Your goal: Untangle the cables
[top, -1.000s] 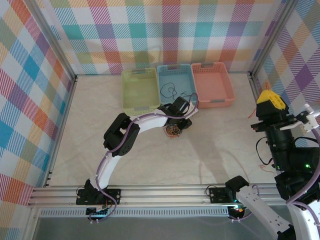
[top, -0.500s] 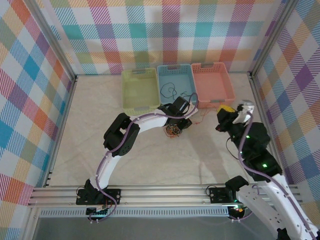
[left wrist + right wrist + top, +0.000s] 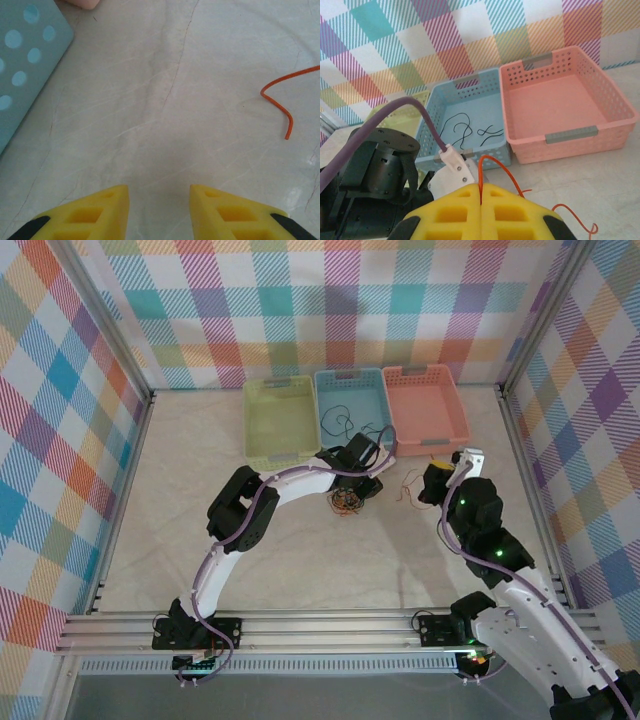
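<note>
Right of the table's middle, the right claw (image 3: 481, 192) was clamped shut on a thin orange wire (image 3: 492, 162) that rose from between its fingers and trailed down onto the table (image 3: 300, 550). Just left of it, the left claw (image 3: 159, 192) hung over bare, marble-veined table, fingers apart with nothing between them. It was close beside the knot of cables (image 3: 347, 502), which lay near the table's centre, short of the baskets. I judged the strand was already free of the knot and should be lowered onto the table apart from it. Along the far edge stood a green basket (image 3: 262, 415), a blue basket (image 3: 427, 127) holding loose black cables (image 3: 462, 127), and an empty pink basket (image 3: 550, 107). Plaid walls (image 3: 350, 300) enclosed the table.
</note>
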Controlling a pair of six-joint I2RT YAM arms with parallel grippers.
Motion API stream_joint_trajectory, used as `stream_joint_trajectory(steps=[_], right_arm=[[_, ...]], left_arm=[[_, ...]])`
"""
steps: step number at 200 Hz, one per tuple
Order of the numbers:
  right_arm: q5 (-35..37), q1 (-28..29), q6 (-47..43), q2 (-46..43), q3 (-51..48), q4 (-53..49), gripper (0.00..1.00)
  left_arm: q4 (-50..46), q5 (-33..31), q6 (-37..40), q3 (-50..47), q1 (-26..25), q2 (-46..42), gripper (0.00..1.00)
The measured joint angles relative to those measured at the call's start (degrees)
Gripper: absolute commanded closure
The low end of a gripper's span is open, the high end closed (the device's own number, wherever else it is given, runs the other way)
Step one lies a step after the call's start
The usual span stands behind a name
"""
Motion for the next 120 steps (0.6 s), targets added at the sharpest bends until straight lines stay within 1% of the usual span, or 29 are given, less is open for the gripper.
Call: stream_joint_trajectory(steps=[81,102,120], right_arm=[[5.57,-1.25,0.98,0.04,-1.42,-0.07,1.0],[7.04,-1.7,1.79,1.25,-1.57,-0.15,1.0],[7.82,-2.01,2.21,2.34,-1.57,-0.26,1.0]], left_arm=[[-0.72,-0.44,-0.22,0.79,0.0,0.02,0.6],[-0.9,-0.72,-0.42,0.85,0.0,0.02,0.58],[-0.92,-1.01,-0.85,0.85,0.0,0.02,0.54]])
